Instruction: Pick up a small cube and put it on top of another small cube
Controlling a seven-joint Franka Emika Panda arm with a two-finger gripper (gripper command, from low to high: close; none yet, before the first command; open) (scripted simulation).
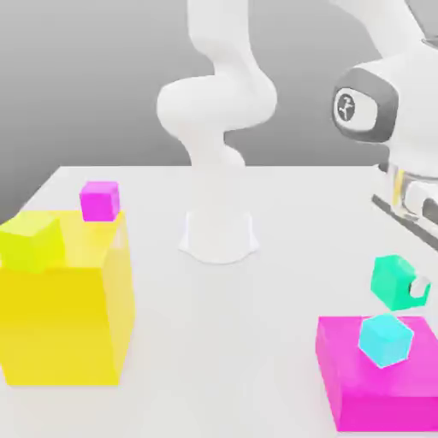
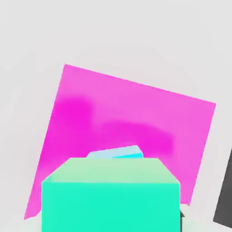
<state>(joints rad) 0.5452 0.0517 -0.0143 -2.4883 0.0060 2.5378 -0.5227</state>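
we saw the white table (image 1: 282,214) spread across the lower part of the exterior view, with the robot arm (image 1: 218,103) rising from its base at upper centre. at lower left sat a big yellow block (image 1: 64,316), and on its top were a small yellow-green cube (image 1: 32,241) and, just behind it, a small magenta cube (image 1: 99,201). at lower right lay a flat magenta block (image 1: 376,381). the light blue cube (image 1: 386,340) rested on that block's top, near its middle. the green cube (image 1: 393,281) hung in the air just above the light blue cube, a little apart from it, at the right edge of the frame. the gripper (image 1: 413,287) was clamped on the green cube, one pale fingertip (image 1: 419,288) showing against its right face. in the hand view the green cube (image 2: 111,195) sat low in the frame, with a sliver of the light blue cube (image 2: 115,153) peeking past its far edge and the magenta block (image 2: 131,118) beyond.
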